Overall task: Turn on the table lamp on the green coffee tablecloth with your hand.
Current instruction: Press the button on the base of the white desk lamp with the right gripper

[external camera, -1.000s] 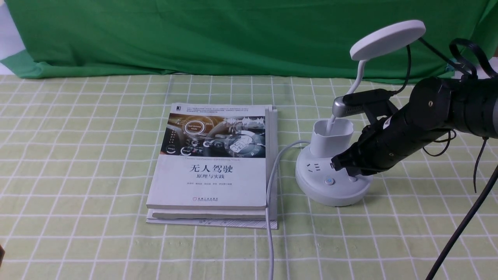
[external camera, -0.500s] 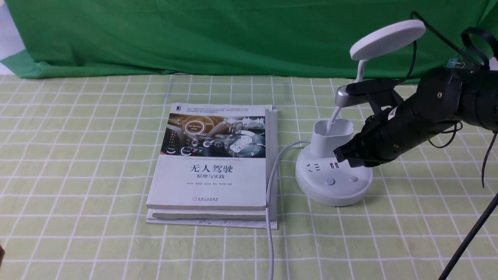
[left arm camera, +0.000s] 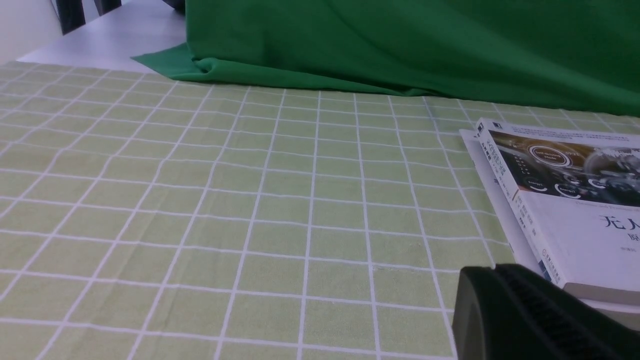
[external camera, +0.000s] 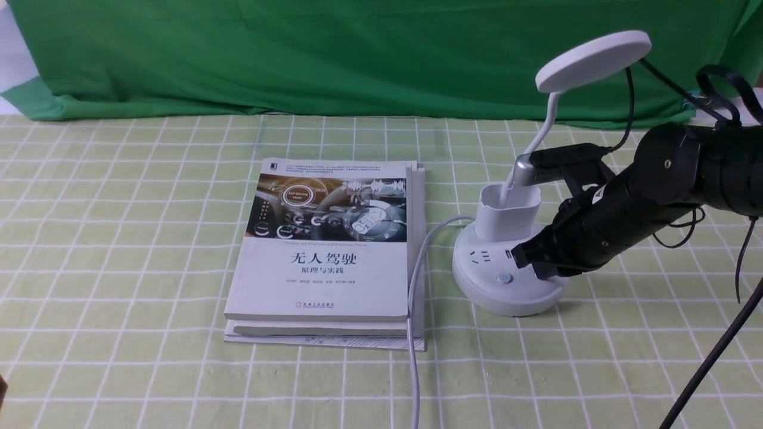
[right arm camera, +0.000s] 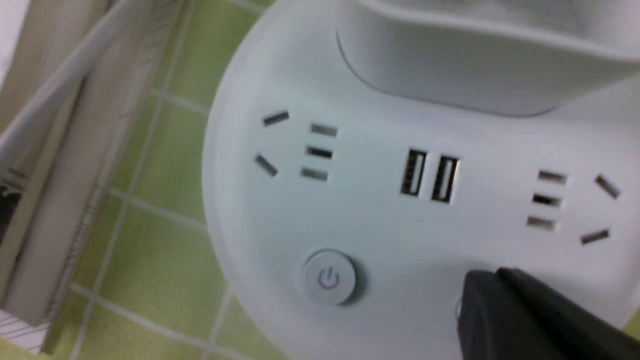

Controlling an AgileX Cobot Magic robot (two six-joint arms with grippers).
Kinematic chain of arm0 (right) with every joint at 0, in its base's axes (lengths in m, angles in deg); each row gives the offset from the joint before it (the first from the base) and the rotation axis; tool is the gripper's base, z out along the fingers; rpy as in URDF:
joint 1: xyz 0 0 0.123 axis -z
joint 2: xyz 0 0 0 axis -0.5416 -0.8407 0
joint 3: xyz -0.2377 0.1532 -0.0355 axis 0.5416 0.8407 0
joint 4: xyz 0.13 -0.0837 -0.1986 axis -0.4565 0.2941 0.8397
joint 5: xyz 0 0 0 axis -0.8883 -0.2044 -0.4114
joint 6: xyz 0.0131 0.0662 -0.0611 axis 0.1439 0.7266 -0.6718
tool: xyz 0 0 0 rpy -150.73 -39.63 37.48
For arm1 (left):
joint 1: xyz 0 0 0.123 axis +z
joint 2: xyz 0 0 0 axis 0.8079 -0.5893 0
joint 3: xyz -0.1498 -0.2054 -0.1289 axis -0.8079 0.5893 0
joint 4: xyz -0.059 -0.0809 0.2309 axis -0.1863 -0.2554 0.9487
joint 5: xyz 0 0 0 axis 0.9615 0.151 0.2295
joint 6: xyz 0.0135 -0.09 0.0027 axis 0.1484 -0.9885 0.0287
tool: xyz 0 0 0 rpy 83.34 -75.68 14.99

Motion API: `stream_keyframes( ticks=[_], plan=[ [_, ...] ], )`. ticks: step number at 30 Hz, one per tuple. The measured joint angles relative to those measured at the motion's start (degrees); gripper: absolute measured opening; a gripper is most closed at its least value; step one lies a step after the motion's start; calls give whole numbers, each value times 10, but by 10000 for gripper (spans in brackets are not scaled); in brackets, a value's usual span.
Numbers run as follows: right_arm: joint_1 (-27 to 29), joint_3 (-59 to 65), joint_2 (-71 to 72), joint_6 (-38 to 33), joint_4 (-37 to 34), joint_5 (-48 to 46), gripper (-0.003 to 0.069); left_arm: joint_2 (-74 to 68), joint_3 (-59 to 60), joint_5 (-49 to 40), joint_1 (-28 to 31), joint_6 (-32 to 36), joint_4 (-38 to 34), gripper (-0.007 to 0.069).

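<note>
The white table lamp (external camera: 506,289) stands on the green coffee tablecloth (external camera: 119,238) at the right, its disc head (external camera: 593,59) unlit. My right gripper (external camera: 527,261) is shut, fingers together, with its tip down on the round base, right of the power button (external camera: 505,277). In the right wrist view the tip (right arm camera: 482,282) covers the second button, beside the power button (right arm camera: 328,278) and below the USB ports (right arm camera: 429,175). My left gripper (left arm camera: 480,274) is shut and empty, low over the cloth by the book (left arm camera: 565,200); it is outside the front view.
Two stacked books (external camera: 328,250) lie mid-table left of the lamp. The lamp's white cable (external camera: 414,280) runs along the books' right edge toward the front. A dark green backdrop (external camera: 298,53) hangs behind. The right arm's black cables (external camera: 715,351) trail at the right.
My right gripper lifted off the base half a second ago, showing the right button, and has now come down on it again. The lamp head looks the same.
</note>
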Motion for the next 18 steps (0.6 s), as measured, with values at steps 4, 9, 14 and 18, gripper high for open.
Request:
stream_keyframes(
  ticks=[4,9,14,18],
  plan=[
    [0,-2,2,-1,0,0,34,0,0,0,0,0,0,3],
    [0,5,26,-1,1,-7,34,0,0,0,0,0,0,3],
    [0,5,59,-1,1,-26,34,0,0,0,0,0,0,3],
    [0,5,71,-1,1,-58,34,0,0,0,0,0,0,3]
  ],
)
